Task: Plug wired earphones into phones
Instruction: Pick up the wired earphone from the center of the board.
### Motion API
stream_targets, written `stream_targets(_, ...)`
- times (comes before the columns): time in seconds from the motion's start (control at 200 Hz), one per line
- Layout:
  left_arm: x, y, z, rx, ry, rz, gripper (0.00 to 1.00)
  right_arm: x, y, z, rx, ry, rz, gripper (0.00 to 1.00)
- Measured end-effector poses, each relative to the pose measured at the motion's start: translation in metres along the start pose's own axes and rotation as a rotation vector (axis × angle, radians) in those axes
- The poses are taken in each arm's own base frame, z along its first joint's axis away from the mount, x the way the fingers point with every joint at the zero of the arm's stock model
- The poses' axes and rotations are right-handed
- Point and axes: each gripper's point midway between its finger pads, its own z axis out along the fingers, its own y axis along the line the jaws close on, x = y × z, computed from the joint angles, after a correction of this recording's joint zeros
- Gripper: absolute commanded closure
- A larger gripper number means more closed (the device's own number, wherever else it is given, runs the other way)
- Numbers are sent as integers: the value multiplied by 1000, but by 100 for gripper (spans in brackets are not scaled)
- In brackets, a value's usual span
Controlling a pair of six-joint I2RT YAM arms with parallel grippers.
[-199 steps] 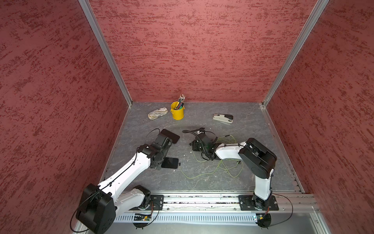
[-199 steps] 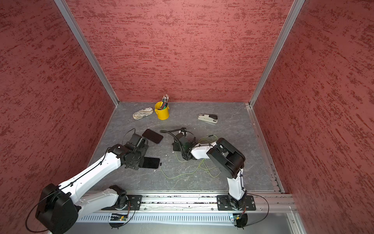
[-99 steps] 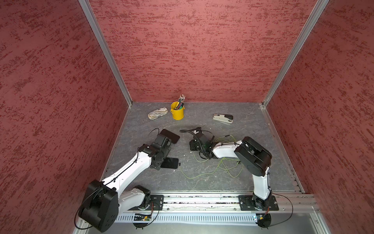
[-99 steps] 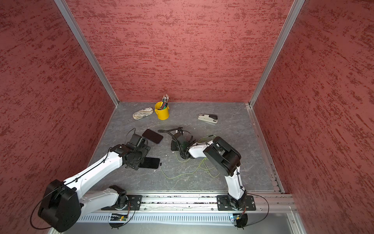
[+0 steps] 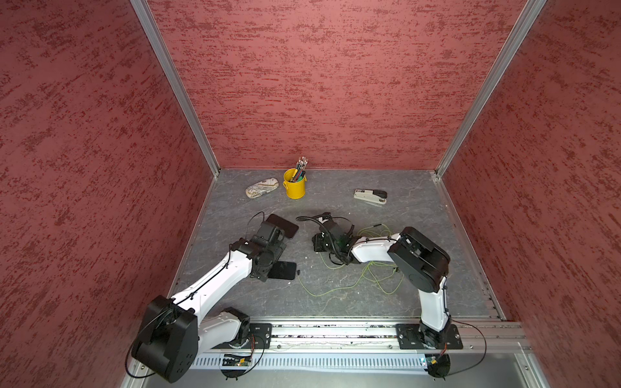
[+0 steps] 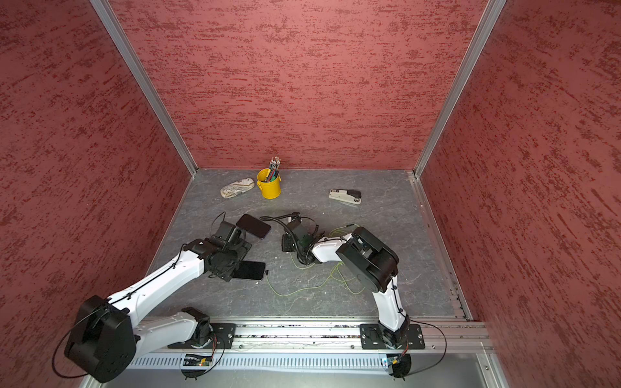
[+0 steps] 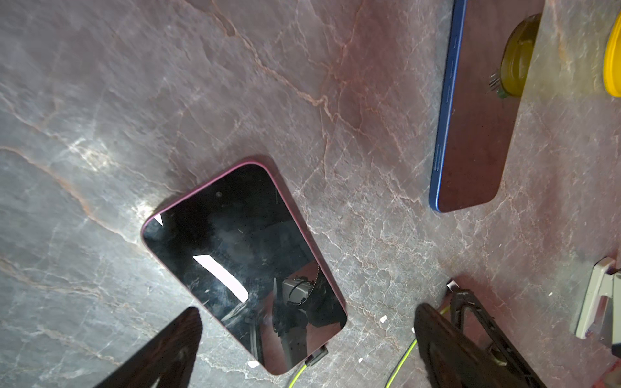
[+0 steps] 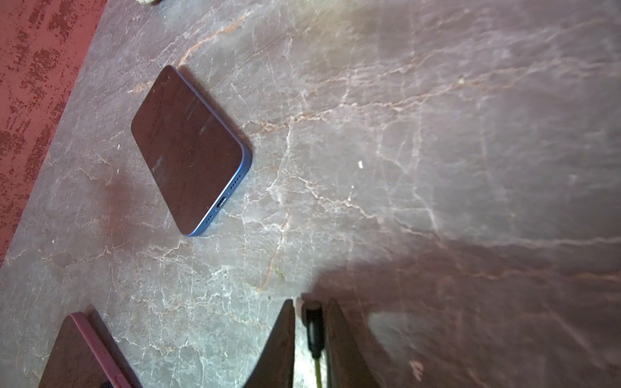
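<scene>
Two phones lie flat on the grey table. The pink-rimmed phone (image 7: pixel 242 255) (image 5: pixel 284 270) has a black plug (image 7: pixel 316 356) in its end, and a lime-green earphone cable (image 5: pixel 339 289) trails away from it. My left gripper (image 7: pixel 307 310) hangs open above that end, its fingers well apart. The blue-rimmed phone (image 8: pixel 188 151) (image 5: pixel 284 225) lies further back with its port bare. My right gripper (image 8: pixel 309 302) (image 5: pixel 317 242) is low over the table, closing on the second earphones' black plug (image 8: pixel 313 322). The plug tip points towards the blue-rimmed phone, and its green cable (image 5: pixel 373 231) loops behind.
At the back stand a yellow cup of pencils (image 5: pixel 294 185), a patterned pouch (image 5: pixel 262 187) and a grey-and-black stapler (image 5: pixel 369 196). Loose green cable loops (image 5: pixel 379 273) lie under the right arm. Red walls enclose three sides, and a metal rail (image 5: pixel 336 331) runs along the front.
My right gripper's fingers have closed in on the black plug, and the gripper has edged a little to the left. The left arm has barely moved and stays open.
</scene>
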Motion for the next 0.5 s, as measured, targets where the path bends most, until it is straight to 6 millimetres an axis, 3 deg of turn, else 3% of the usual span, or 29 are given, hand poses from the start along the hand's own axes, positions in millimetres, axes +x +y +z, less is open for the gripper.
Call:
stream_targets(0.24, 3, -4, 1, 16, 17, 45, 1, -3, 3, 0, -18, -15, 1, 90)
stream_targets(0.501, 9, -26, -1, 109, 32, 148, 0, 1, 5, -7, -58, -21, 10, 93)
